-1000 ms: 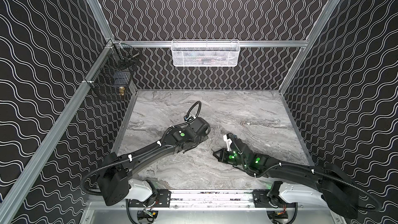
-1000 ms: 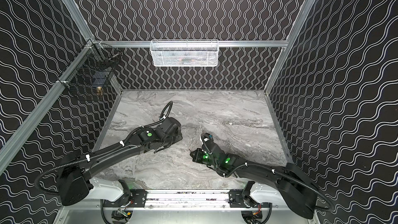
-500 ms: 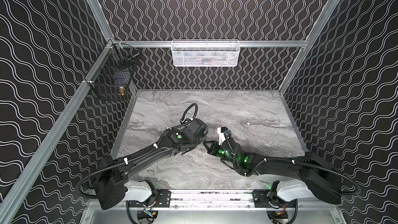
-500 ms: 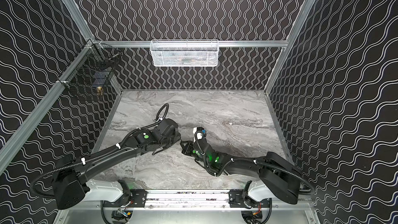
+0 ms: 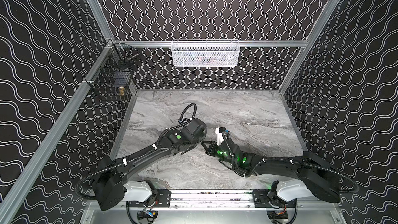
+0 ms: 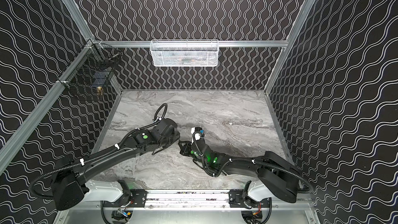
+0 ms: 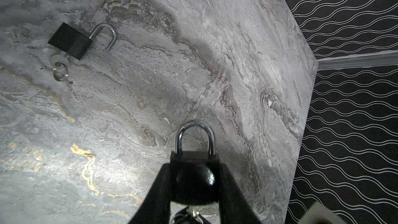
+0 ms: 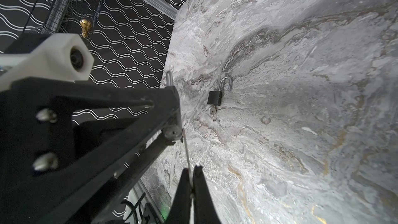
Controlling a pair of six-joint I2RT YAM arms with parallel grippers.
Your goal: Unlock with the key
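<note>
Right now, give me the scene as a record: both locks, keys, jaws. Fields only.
held padlock: black, shackle closed
left jaws: shut on held padlock's body
working key: at the held padlock's base; how far in, cannot tell
right jaws: shut on thin metal running to that base, the working key or its ring
open padlock: lying flat on the table, shackle swung open
second key: in the open padlock's base, ring attached
task state: held padlock not yet unlocked
</note>
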